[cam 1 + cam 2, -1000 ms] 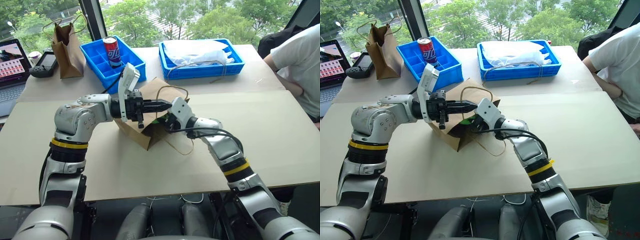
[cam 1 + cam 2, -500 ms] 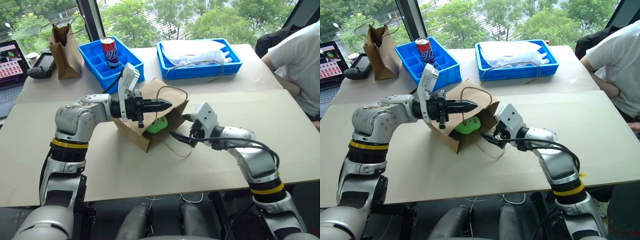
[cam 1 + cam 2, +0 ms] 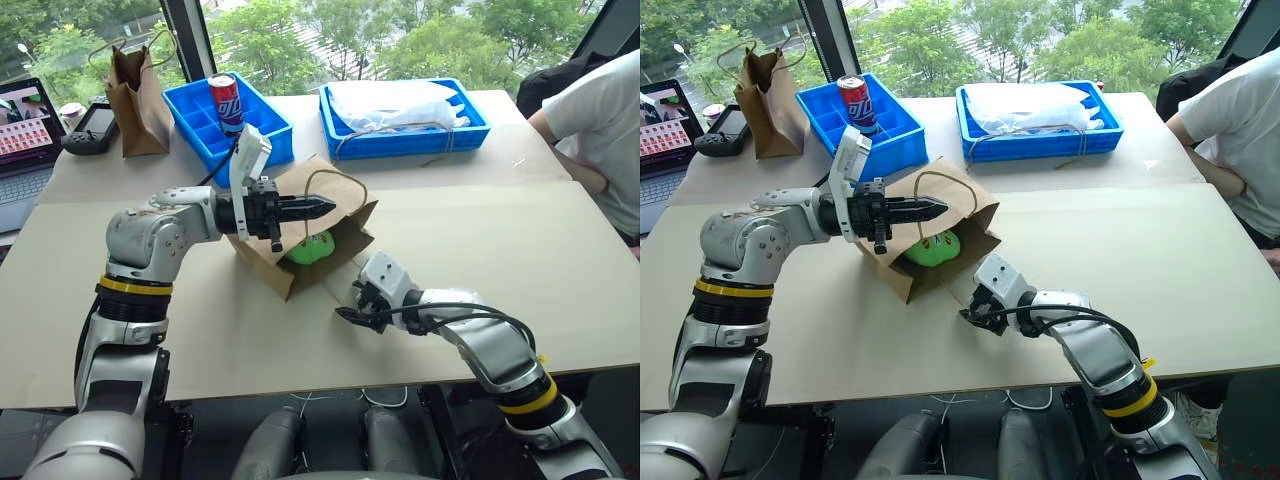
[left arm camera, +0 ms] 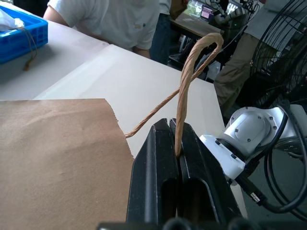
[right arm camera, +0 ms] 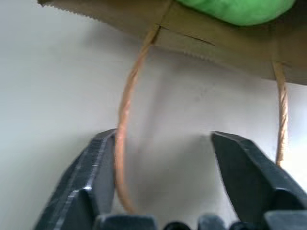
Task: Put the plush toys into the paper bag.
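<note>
Left gripper (image 4: 178,143): my fingers are pressed together on the upper twine handle (image 4: 192,72) of the paper bag, holding its mouth up and open toward my right.
Right gripper (image 3: 352,314): my fingers stand apart with the lower twine handle between them, low over the table (image 3: 520,250) just in front of the bag's mouth; the handle (image 5: 125,115) runs just inside one finger.
Paper bag (image 3: 300,255): the wide light-brown kraft bag lies tipped on its side near the middle of the table, mouth facing me and to the right.
Green plush toy (image 3: 312,247): round and light green, sitting inside the bag's mouth, resting on the lower wall.
Red chili plush toy: I cannot tell where it is.
Behind the bag: a blue divided bin (image 3: 205,115) with a red can (image 3: 226,102) standing in it, and a blue tray (image 3: 400,125) holding white plastic.
Far left: a narrower, darker paper bag (image 3: 138,90) upright beside a laptop (image 3: 25,125).
Right edge: a person in a white shirt (image 3: 600,130) sits at the table.
</note>
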### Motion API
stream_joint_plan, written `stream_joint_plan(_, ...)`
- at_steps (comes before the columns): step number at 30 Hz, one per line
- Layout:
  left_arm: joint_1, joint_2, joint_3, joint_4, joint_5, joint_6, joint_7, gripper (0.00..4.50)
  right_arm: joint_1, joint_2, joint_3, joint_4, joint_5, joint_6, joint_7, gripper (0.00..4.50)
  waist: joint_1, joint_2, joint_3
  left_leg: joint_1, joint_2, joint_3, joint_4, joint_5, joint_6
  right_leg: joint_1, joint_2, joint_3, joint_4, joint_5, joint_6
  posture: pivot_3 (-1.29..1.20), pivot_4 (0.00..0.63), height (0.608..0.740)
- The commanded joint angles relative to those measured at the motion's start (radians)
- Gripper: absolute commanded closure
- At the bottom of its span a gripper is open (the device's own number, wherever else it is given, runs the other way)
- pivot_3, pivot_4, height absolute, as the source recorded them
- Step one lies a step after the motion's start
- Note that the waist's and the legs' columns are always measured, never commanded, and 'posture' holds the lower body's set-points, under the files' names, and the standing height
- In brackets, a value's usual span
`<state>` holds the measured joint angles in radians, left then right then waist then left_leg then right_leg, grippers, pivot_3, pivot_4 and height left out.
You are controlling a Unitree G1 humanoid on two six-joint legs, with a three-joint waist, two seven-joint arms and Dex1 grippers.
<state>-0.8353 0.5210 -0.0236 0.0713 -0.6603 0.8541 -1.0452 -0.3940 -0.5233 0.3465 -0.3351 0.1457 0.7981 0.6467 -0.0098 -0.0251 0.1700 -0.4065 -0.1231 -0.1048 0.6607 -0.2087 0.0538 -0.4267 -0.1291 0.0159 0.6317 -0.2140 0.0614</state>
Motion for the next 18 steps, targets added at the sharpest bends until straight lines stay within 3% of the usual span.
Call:
stream_joint_plan(1,-0.034,0.018,0.025,-0.003,0.005,-0.024,-0.009,4.50,-0.079,-0.028,-0.100,-0.027,0.020,-0.033,0.020,2.63,-0.002,0.000,0.000,0.000,0.000,0.000,0.000,0.000,0.000,0.000,0.000,0.000,0.000,0.000,0.000,0.00,0.150,0.740)
stream_joint_plan(6,-0.049,0.008,0.034,0.023,0.012,-0.042,0.002,4.50,-0.178,-0.075,-0.172,-0.028,0.044,-0.050,0.057,4.35,-0.002,0.000,0.000,0.000,0.000,0.000,0.000,0.000,0.000,0.000,0.000,0.000,0.000,0.000,0.000,0.00,0.150,0.740)
stream_joint_plan(7,-0.053,0.005,0.036,0.029,0.017,-0.053,0.006,4.50,-0.213,-0.086,-0.194,-0.025,0.051,-0.052,0.066,4.48,-0.002,0.000,0.000,0.000,0.000,0.000,0.000,0.000,0.000,0.000,0.000,-0.001,0.000,0.000,0.000,0.00,0.150,0.740)
stream_joint_plan(18,-0.108,-0.063,0.075,0.123,0.069,-0.196,0.083,4.50,-0.441,-0.162,-0.258,0.015,0.049,-0.098,0.104,4.48,-0.002,0.000,0.000,-0.002,0.000,0.000,0.000,-0.001,0.001,-0.001,0.000,0.000,-0.001,0.000,0.000,0.00,0.150,0.740)
